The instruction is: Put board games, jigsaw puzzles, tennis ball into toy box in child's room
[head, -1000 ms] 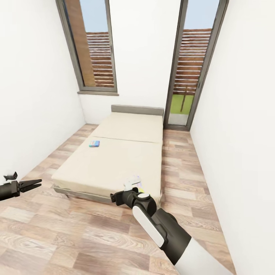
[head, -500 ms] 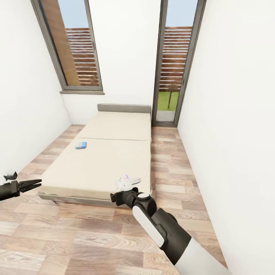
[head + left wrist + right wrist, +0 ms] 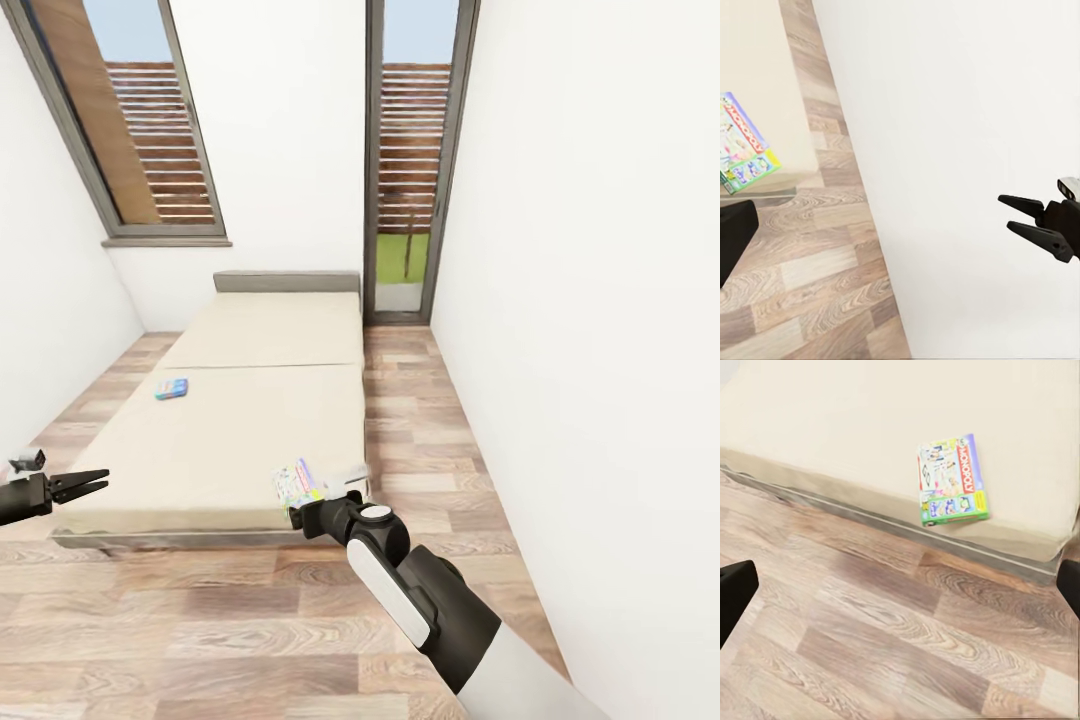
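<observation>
Wood-plank floor (image 3: 250, 620) lies nearest, with the right pincer (image 3: 300, 520) held low over it just short of the bed's (image 3: 230, 440) foot edge, its wide-spread finger tips at the borders of the right wrist view and holding nothing, while the left pincer (image 3: 85, 484) hangs out to the side, fingers slightly parted and also empty. White board game (image 3: 951, 480) lies flat at the near corner of the mattress just ahead of the right pincer, and the small teal-blue game (image 3: 171, 388) rests farther up near the mattress seam. This looks like the approach for the first bed pickup; the next move probably calls for rolling closer, reaching over the white box and closing across its width.
</observation>
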### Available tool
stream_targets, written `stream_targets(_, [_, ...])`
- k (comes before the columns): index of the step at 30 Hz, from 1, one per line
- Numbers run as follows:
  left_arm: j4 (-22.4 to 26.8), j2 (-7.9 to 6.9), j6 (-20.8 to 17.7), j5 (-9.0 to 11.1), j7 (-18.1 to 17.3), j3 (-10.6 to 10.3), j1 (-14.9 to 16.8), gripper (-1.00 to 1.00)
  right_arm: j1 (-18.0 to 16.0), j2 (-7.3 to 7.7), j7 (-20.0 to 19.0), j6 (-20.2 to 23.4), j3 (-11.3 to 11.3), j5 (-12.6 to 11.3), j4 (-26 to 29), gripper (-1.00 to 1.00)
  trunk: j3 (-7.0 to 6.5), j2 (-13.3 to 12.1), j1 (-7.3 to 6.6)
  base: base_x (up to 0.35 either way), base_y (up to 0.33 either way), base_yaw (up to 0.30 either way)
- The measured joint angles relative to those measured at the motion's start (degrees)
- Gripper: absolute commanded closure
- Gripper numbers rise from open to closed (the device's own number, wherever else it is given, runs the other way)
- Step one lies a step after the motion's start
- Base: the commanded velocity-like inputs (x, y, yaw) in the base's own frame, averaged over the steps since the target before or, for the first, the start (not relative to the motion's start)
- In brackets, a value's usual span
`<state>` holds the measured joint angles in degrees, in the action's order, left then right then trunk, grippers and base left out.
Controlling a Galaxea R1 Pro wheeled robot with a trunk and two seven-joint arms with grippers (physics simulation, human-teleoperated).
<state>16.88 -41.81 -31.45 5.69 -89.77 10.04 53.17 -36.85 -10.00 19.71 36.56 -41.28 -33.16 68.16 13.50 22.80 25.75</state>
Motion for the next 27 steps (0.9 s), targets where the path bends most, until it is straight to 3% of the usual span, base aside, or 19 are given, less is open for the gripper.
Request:
stream_targets(13, [0.0, 0.00, 0.0, 0.0, 0.0, 0.0, 0.0, -1.00, 0.0, 0.00, 0.0, 0.0, 0.0, 0.1, 0.0, -1.00, 0.53, 0.0, 0.00, 0.000, 0.000, -0.238])
stream_targets(27, [0.0, -0.01, 0.1, 0.0, 0.0, 0.0, 0.0, -1.00, 0.0, 0.00, 0.0, -2.8, 0.0, 0.1, 0.0, -1.00, 0.62, 0.0, 0.00, 0.000, 0.000, -0.025])
